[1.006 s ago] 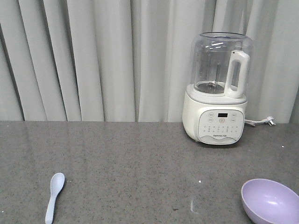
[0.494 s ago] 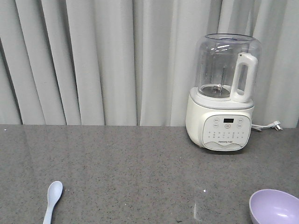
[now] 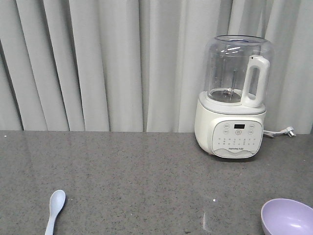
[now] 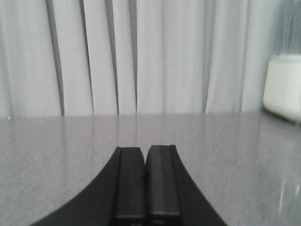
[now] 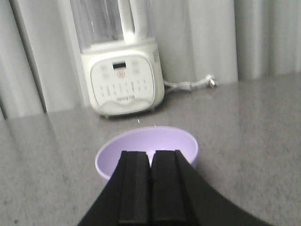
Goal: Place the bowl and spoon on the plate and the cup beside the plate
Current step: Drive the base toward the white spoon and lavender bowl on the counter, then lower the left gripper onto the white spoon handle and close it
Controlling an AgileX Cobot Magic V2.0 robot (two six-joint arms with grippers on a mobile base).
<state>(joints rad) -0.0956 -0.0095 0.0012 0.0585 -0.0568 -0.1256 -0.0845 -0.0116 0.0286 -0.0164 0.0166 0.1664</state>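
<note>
Bowl (image 3: pixel 288 217) and spoon (image 3: pixel 55 208) lay well apart, nothing arranged yet; left gripper (image 4: pixel 146 181) and right gripper (image 5: pixel 150 186) were pinched closed, empty; plate, cup unseen.

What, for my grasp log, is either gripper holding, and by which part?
Nothing: left gripper and right gripper are both shut empty; the bowl sits ungripped.

Soft, even light lay over the counter (image 3: pixel 146 171), with almost no shadows and one pale glare streak at the front view's lower right. Both wrist views were hazy, the blender (image 4: pixel 283 89) smeared, the bowl (image 5: pixel 141 140) slightly soft.
</note>
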